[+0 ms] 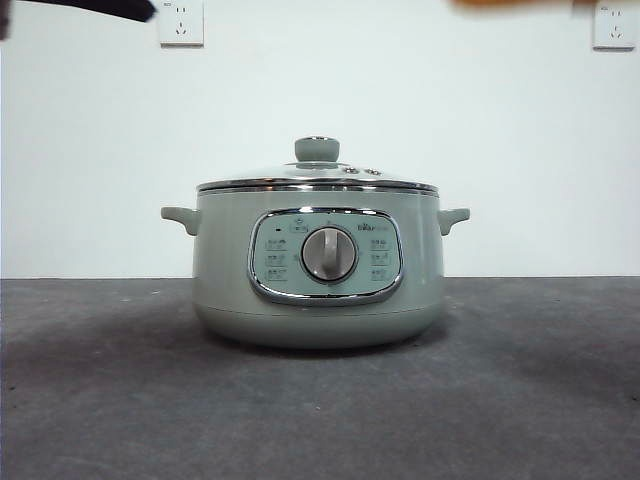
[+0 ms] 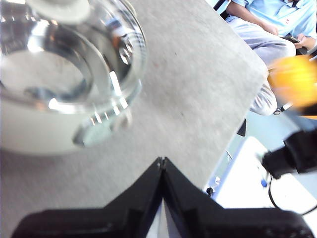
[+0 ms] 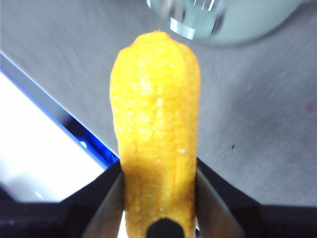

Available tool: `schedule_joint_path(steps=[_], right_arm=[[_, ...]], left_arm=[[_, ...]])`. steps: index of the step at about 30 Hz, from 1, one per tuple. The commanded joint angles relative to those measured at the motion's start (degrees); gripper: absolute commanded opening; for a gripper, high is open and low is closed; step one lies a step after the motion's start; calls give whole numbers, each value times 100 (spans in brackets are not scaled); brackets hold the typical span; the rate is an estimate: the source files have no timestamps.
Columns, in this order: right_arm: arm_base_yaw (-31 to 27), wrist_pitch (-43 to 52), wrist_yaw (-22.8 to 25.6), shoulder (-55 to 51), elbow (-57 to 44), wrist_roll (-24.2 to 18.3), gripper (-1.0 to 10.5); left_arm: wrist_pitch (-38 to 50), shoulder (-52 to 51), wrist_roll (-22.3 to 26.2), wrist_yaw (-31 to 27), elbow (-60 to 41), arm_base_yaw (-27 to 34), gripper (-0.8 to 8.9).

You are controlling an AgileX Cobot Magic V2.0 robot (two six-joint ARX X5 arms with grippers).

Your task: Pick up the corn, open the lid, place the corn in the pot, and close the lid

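The sage-green pot [image 1: 318, 265] stands mid-table with the glass lid [image 1: 317, 180] shut on it, green knob [image 1: 317, 150] on top. My right gripper [image 3: 158, 171] is shut on the yellow corn [image 3: 156, 124], which sticks out lengthwise between the jaws, held high above the table to the pot's right. The corn shows as an orange blur at the front view's top edge [image 1: 510, 4] and in the left wrist view [image 2: 296, 79]. My left gripper [image 2: 161, 162] is shut and empty, raised beside the pot [image 2: 44, 134] and lid [image 2: 69, 59]. It shows as a black tip [image 1: 80, 8] at the top left.
The grey table top [image 1: 320, 400] spreads around the pot. A white wall with two sockets [image 1: 180, 22] stands behind. A white and blue surface [image 3: 44, 148] lies past the table's edge. A seated person [image 2: 267, 25] is beyond the table.
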Motion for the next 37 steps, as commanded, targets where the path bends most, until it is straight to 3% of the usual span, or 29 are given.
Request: schedule_joint_path(steps=[1, 5, 13, 15, 19, 21, 28, 37], right_arm=[[-2, -24, 22, -127, 269, 313, -8], [-2, -149, 83, -280, 560, 535, -8], [0, -472, 448, -350, 597, 868, -8], [0, -472, 448, -350, 599, 916, -8], [0, -472, 450, -350, 599, 1008, -8], [0, -472, 448, -350, 599, 1012, -8], [2, -472, 448, -348, 599, 1012, -8], [2, -474, 448, -348, 597, 1010, -8]], left_arm=[[39, 505, 125, -7, 404, -9, -6], [46, 1263, 131, -28, 1161, -9, -5], [-225, 2520, 184, -789, 2828, -184, 3], [-442, 2815, 284, -1016, 3274, -254, 60], [-1034, 3453, 446, -1766, 4242, -492, 446], [-1360, 3779, 560, -2063, 4697, -616, 567], [-1768, 4603, 769, -2680, 5635, -1012, 573], [-1696, 5112, 1189, -3279, 5674, -1307, 575]])
